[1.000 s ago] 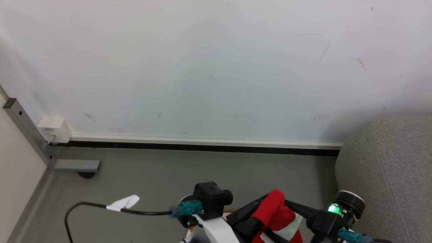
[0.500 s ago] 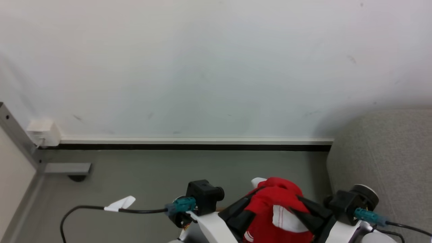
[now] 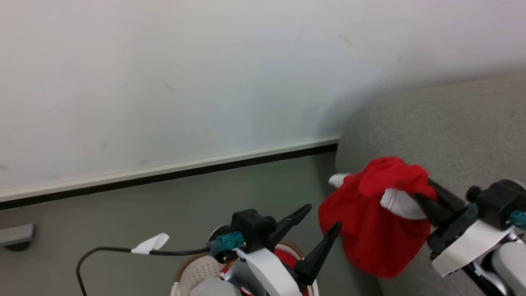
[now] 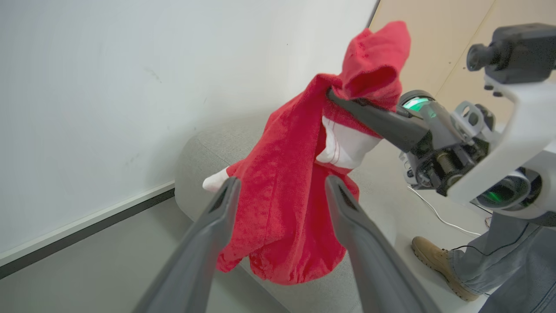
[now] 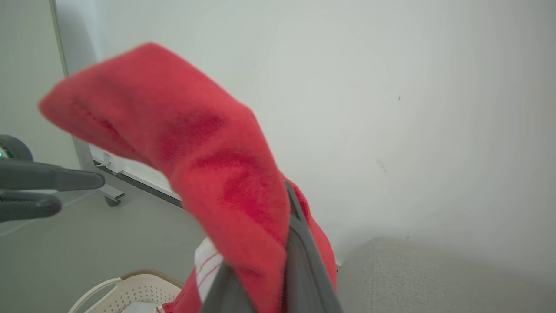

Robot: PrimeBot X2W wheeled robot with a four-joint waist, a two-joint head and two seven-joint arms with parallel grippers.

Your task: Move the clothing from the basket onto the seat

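Head view: mid-carry, gripping bunched red clothing [image 3: 370, 222] in pinched-shut right end effector [image 3: 419, 199] against the seat's [image 3: 452, 123] front corner; left end effector [image 3: 322, 216] gaping empty beside the seat, above basket [image 3: 197, 269]. Left wrist view: hanging before the seat; no lettering readable. Right wrist view: draped over closed fingers. Next, probably: swing over the seat cushion, then open

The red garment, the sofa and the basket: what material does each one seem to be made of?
The red garment looks like soft matte fabric, maybe fleecy; it folds and droops limply. The sofa seems covered in light-grey woven upholstery; a fine matte texture shows. The basket is probably hard white plastic; its wall is perforated.
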